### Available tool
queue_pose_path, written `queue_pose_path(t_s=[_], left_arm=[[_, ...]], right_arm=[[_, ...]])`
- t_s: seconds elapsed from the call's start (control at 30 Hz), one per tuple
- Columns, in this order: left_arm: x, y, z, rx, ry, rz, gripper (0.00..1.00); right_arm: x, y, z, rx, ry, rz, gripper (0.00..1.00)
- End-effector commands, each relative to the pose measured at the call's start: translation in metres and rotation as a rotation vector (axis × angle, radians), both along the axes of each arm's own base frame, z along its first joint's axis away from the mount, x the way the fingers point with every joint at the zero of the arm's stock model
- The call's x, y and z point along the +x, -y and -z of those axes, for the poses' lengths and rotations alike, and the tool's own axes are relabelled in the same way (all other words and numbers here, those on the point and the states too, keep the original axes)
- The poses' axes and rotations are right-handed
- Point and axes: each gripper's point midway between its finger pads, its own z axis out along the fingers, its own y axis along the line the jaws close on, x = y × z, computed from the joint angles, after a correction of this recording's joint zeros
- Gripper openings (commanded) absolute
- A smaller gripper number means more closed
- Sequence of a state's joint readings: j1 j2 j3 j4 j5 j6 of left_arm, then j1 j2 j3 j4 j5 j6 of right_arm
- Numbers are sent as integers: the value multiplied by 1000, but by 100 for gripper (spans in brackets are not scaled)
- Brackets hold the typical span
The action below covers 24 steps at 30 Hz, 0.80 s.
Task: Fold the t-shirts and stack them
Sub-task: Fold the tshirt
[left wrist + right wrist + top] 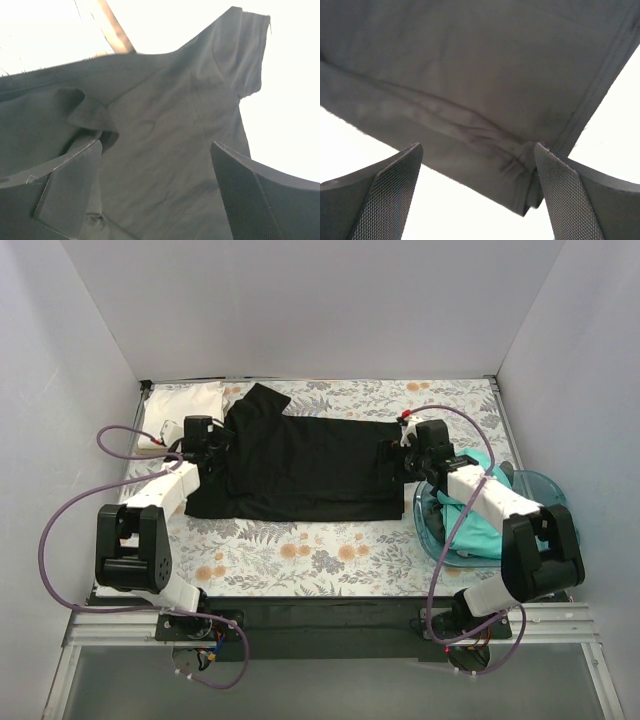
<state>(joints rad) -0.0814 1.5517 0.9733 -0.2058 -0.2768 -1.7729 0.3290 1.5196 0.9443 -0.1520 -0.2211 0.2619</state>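
The black t-shirt lies spread on the table's middle, partly folded lengthwise, one sleeve pointing to the back. My left gripper is open at the shirt's left, collar end; the left wrist view shows the black cloth between its spread fingers. My right gripper is open at the shirt's right hem end; the right wrist view shows the folded hem corner between its spread fingers. A white t-shirt lies folded at the back left. A teal t-shirt fills the bin on the right.
A translucent blue plastic bin stands at the right under my right arm. The floral table cover shows in front of the black shirt. White walls close in the left, back and right sides.
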Motion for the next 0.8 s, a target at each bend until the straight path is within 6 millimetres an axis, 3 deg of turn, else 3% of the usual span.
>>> queue_pose_path(t_s=[0.0, 0.03, 0.1, 0.23, 0.37, 0.57, 0.7, 0.77], left_arm=[[-16, 6, -21, -10, 25, 55, 90], [-27, 9, -12, -16, 4, 72, 91], [-39, 13, -18, -32, 25, 90, 91], [-70, 24, 4, -55, -22, 140, 92], [-83, 27, 20, -56, -59, 149, 93], [-85, 25, 42, -42, -129, 130, 91], [-75, 27, 46, -38, -139, 136, 72], [-72, 26, 49, -29, -144, 129, 67]], right_arm=[[-12, -16, -41, 113, 119, -84, 98], [-16, -18, -43, 124, 132, -97, 98], [-30, -26, -42, 136, 130, -133, 98], [-47, -41, -35, 137, 114, -195, 98], [-58, -53, -24, 117, 90, -228, 98], [-66, -61, -14, 108, 61, -250, 98], [-66, -59, -12, 100, 61, -247, 98], [-67, -58, -11, 95, 59, -245, 98]])
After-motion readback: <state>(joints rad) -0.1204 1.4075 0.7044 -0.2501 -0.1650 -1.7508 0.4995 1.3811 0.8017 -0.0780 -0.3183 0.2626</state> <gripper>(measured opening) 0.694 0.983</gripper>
